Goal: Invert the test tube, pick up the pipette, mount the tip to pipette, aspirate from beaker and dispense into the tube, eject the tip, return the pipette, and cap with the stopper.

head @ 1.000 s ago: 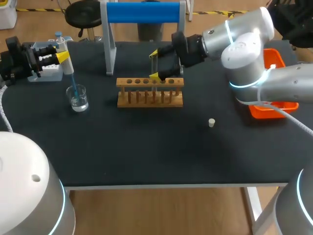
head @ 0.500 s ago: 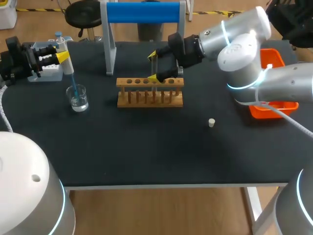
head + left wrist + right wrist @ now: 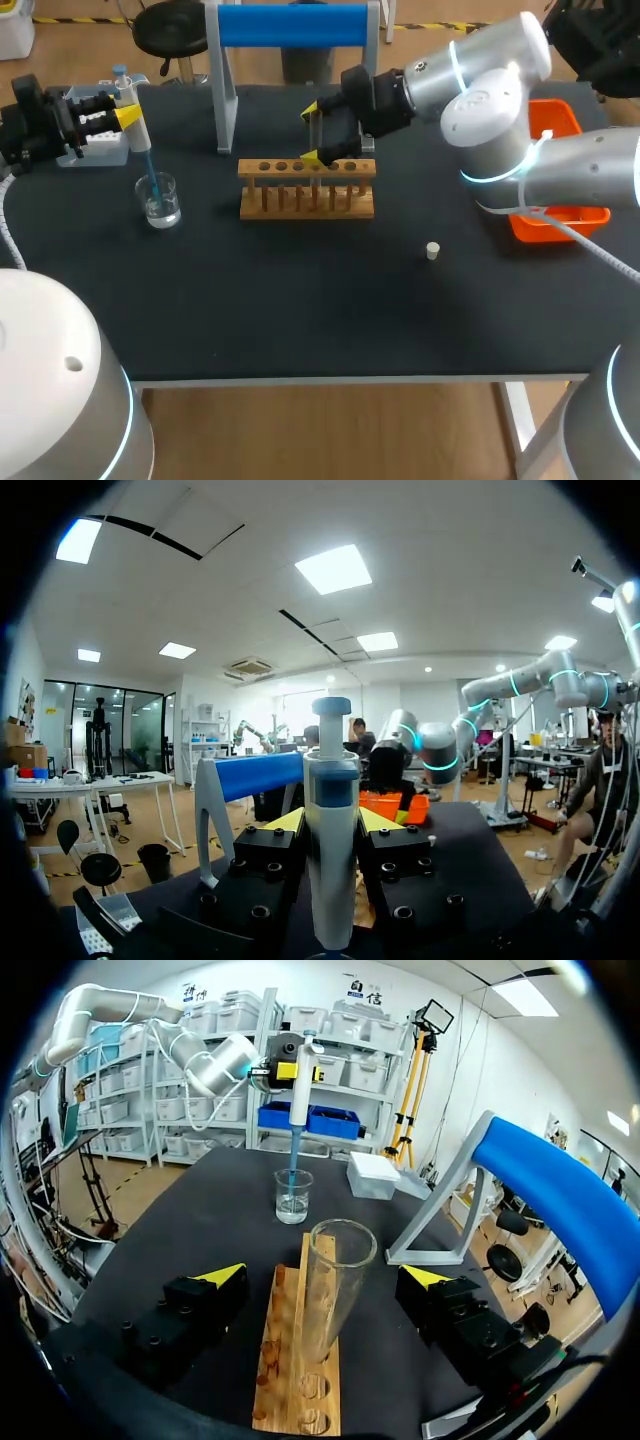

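A clear test tube (image 3: 335, 1280) stands mouth up in the wooden rack (image 3: 292, 1360). My right gripper (image 3: 323, 1275) is open around the tube, one finger on each side, touching neither. In the head view the right gripper (image 3: 312, 131) sits over the rack (image 3: 306, 188). At the far left my left gripper (image 3: 127, 116) is shut on the white pipette (image 3: 138, 138), whose blue tip dips into the glass beaker (image 3: 160, 199). The pipette (image 3: 331, 850) shows upright between the left gripper's (image 3: 330, 822) fingers. A small white stopper (image 3: 432, 251) lies on the black table.
A blue-topped stand (image 3: 290, 26) rises behind the rack. A white tip box (image 3: 98, 150) sits by the left gripper. An orange bin (image 3: 556, 122) is at the right edge, partly hidden by my right arm.
My right gripper has shifted slightly to the left at the rack, still open around the tube. The left arm and pipette have not moved.
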{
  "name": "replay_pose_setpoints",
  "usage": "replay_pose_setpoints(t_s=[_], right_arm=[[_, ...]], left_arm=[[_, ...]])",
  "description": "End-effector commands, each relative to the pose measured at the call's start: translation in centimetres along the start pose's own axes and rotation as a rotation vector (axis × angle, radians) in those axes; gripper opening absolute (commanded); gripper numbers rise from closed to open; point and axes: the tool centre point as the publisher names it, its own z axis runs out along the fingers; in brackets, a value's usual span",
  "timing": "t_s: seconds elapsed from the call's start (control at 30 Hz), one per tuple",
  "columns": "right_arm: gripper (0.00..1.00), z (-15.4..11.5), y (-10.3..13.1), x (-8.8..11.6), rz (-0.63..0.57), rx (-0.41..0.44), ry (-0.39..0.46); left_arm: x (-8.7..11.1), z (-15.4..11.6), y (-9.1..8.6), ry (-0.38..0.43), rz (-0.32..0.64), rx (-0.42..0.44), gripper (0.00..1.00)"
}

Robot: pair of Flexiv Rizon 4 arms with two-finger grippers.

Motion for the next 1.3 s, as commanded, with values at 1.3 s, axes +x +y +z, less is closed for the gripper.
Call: replay_pose_setpoints(t_s=[1.3], right_arm=[[1.0, 0.44, 0.17, -0.28, -0.016, 0.029, 0.0]], left_arm=[[0.0, -0.03, -0.03, 0.001, 0.0, 0.0, 0.0]])
